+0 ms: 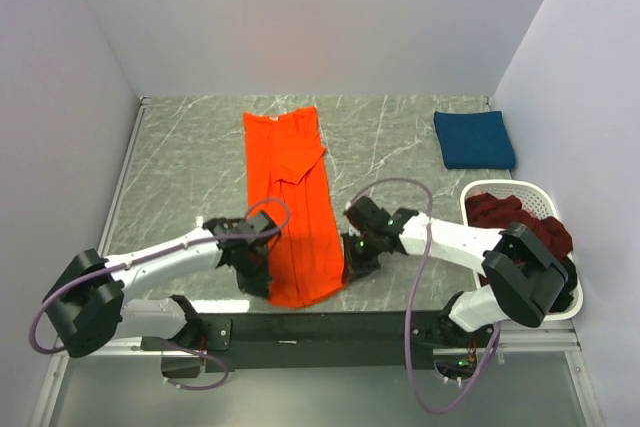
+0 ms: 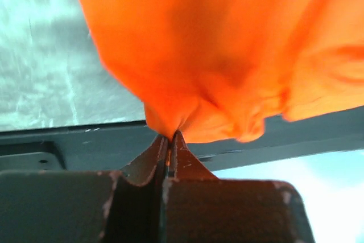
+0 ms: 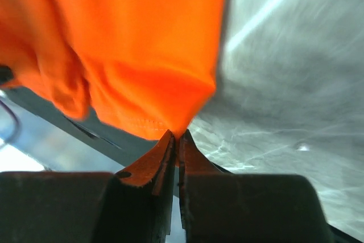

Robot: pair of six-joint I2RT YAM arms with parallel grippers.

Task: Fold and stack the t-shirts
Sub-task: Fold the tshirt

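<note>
Orange shirt point(image 2: 216, 44) cloth is pinched tight in both pairs of jaws. The left jaws are closed on a gathered tuck of its near-left corner. The right jaws are closed on the near-right corner, where a stitched hem shows on the shirt point(image 3: 125, 38) just above the tips. At both pinches the fabric bunches and bellies away from the tips. The near end looks lifted a little off the worktop point(image 1: 190, 167), though I cannot be sure.

From above, the orange shirt point(image 1: 295, 197) lies as a long narrow strip down the middle of the worktop. It runs from the far side to the near edge, between the two arms. Its sides and sleeves are already turned in, with one flap lying slantwise across the upper half. The lengthwise folds look done. The crosswise fold, near end carried toward the far end, is the step in hand and is not yet made.

Further out, a blue shirt point(image 1: 474, 139) sits at the far right of the worktop as a neat folded rectangle, well apart from the orange one. It appears to be the start of the stack. At the right edge a white basket point(image 1: 505, 185) holds maroon shirts point(image 1: 500, 212) in a loose heap, unfolded; how many there are I cannot tell.

By my judgement the task is under halfway. One shirt is finished and one is mid-fold and must then be laid on the blue one. The basket's contents are all left to do.
</note>
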